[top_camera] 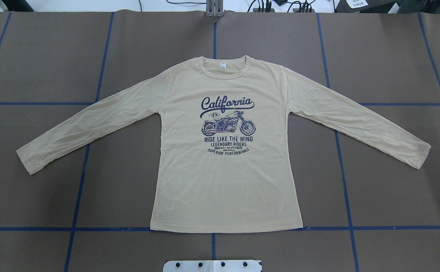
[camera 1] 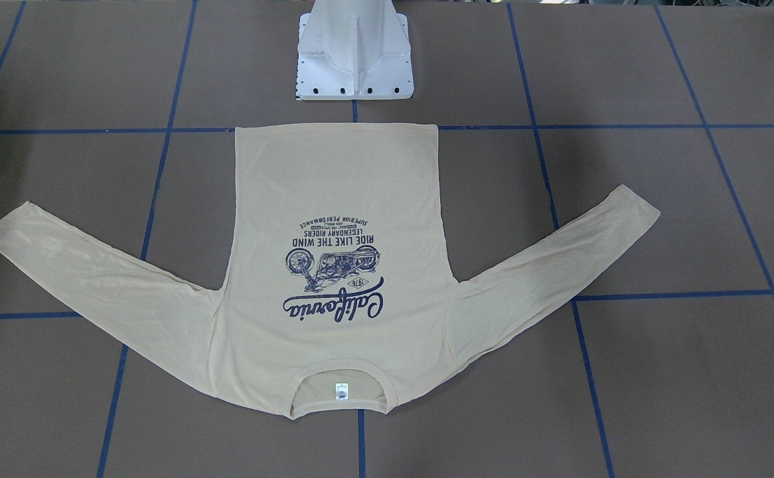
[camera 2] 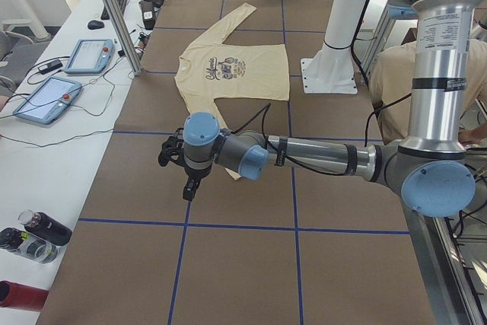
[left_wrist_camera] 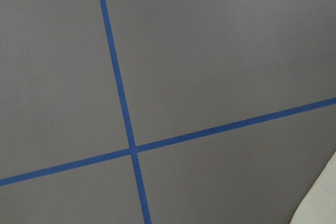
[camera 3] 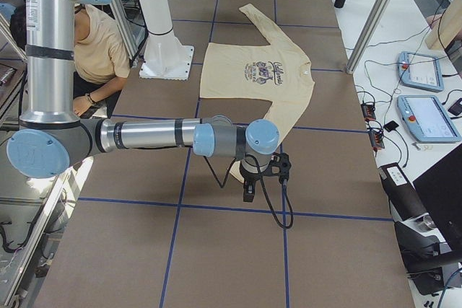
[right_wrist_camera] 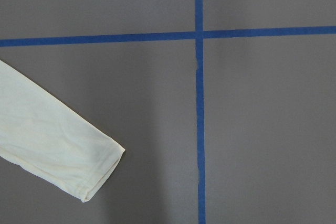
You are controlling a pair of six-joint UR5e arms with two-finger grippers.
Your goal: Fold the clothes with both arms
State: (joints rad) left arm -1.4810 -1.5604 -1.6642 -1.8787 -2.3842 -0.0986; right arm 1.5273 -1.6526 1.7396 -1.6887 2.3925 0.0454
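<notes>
All the lettering I can read sits on the chest of the cream long-sleeved shirt (top_camera: 223, 189). It is spread on the surface between my left pincer (camera 2: 189, 188) and my right pincer (camera 3: 249, 189), with the print well apart from both. In navy, from the collar down, it reads: a script California (top_camera: 225, 104), a small banner 1976 (top_camera: 214, 115), then under the motorcycle drawing (top_camera: 228, 125) RIDE LIKE THE WIND (top_camera: 228, 139), LEGENDARY RIDERS (top_camera: 228, 144), a row of tiny boxed words too small to read, and an arched SUPERIOR PERFORMANCE (top_camera: 228, 151). The white neck label (top_camera: 223, 66) carries marks I can't make out.
</notes>
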